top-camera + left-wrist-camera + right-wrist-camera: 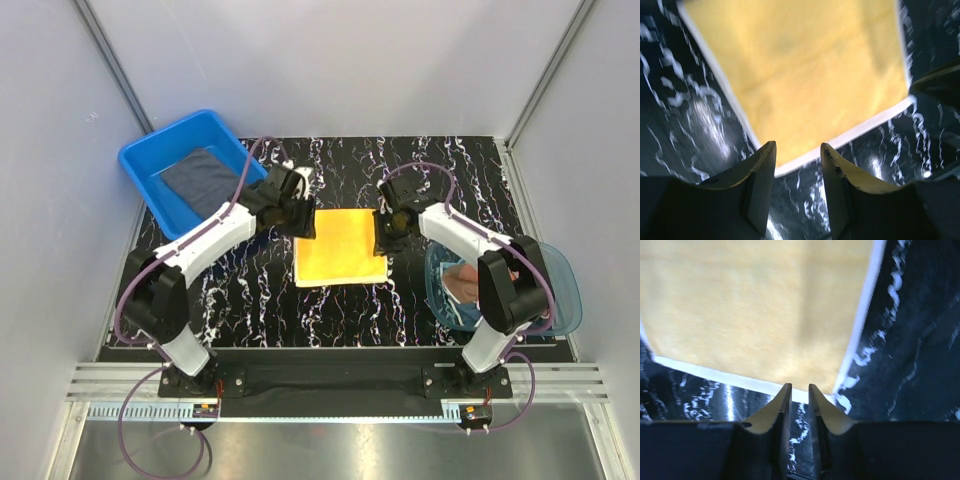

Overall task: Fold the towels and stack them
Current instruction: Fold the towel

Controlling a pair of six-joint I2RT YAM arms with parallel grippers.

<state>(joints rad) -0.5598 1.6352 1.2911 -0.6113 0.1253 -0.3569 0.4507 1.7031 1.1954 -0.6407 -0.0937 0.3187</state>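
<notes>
Now the soft yellow square towel (341, 247) lies flat in the middle of the black table with white streaks (250, 290), I think spread out so it is ready to fold. Each arm reaches in from its own side and bends down over a far corner. The left claw (798, 150) is partly wide. The right claw (799, 388) shows only a narrow crack. Both hold nothing. A dark grey towel (197, 180) sits in the blue plastic tub (150, 165).
</notes>
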